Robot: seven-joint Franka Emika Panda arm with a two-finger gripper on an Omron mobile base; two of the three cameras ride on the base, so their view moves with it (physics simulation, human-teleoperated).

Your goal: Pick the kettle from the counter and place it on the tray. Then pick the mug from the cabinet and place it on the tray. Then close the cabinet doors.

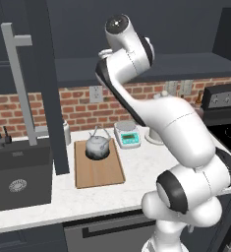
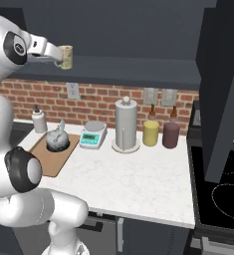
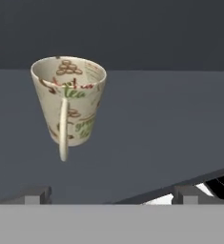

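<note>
A white robot arm rises from its base in front of a white stone table (image 2: 138,179) and bends sharply upward, its forearm folded back so that the hand reaches level into the dark upper cabinet (image 2: 138,35). The claw (image 2: 57,57) points horizontally at a small beige mug (image 2: 66,57) that stands upright on the cabinet's inner shelf (image 3: 156,128). In the hand view the mug (image 3: 69,102) sits left of centre, its handle turned toward the camera, printed with brown and green patterns. The two dark finger tips (image 3: 37,194) show far apart at the bottom of that view (the jaws are spread fully wide), and nothing is gripped between them; the mug is close ahead but apart from them.

Down on the table, the silver-grey kettle (image 1: 97,145) rests on the far end of the light-brown wooden tray (image 1: 98,170). Just beside the tray stands a white-and-teal kitchen scale (image 1: 127,135). A tall charcoal cabinet door (image 1: 48,83) with a long grey bar handle (image 1: 19,83) hangs open at the left, and another door (image 2: 223,89) is open at the right.
</note>
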